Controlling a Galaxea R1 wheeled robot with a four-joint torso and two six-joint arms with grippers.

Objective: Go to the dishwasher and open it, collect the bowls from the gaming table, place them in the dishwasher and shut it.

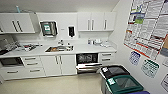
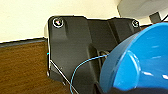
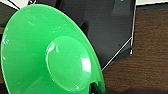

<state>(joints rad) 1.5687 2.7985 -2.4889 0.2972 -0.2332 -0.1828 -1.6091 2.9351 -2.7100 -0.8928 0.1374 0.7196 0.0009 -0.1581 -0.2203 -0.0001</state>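
The dishwasher [image 1: 88, 67] sits under the white counter, right of the sink. Its steel door hangs partly down and the dark inside with a rack shows above it. In the left wrist view a deep blue bowl [image 2: 140, 62] looms large and close, its rim at my left gripper [image 2: 105, 88], which is shut on it. The right wrist view shows a wide lime-green bowl [image 3: 50, 55], likewise held at its rim by my right gripper [image 3: 96, 88]. Brown wood-look surface lies behind both bowls. The gaming table is out of view.
White cabinets and drawers [image 1: 52, 65] line the wall, with a steel sink [image 1: 59, 48] in the counter. Two bins, one black-lidded [image 1: 113, 71] and one green-lidded [image 1: 125, 83], stand just right of the dishwasher. Posters [image 1: 147, 27] cover the right wall. Pale floor [image 1: 50, 85] stretches in front.
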